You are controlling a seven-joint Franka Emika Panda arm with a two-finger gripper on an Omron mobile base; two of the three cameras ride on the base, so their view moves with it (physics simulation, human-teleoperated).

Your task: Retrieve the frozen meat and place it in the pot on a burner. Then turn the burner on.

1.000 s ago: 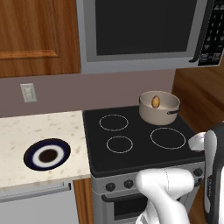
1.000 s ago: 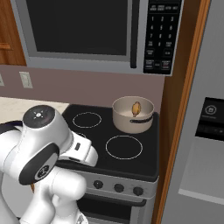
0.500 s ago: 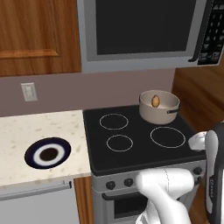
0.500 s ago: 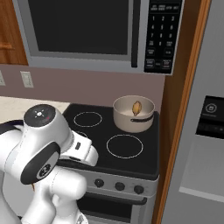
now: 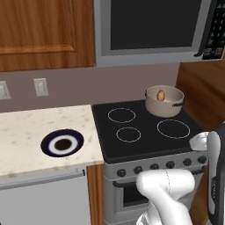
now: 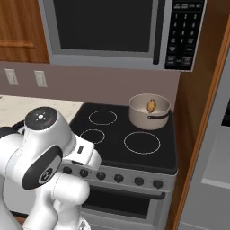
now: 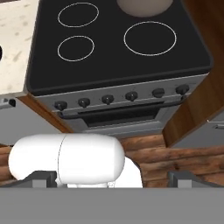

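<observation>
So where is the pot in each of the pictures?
Left base view: the pot is right of centre, on the stove's back right burner.
Right base view: it is right of centre, with the frozen meat inside.
Hand view: its rounded wall is at the top edge, cut off by the frame.
Shared landmark: the large front burner ring, next to the pot.

Your two base views face the stove point(image 5: 145, 132) from the front; your hand view looks down its front, sharing the burners.
</observation>
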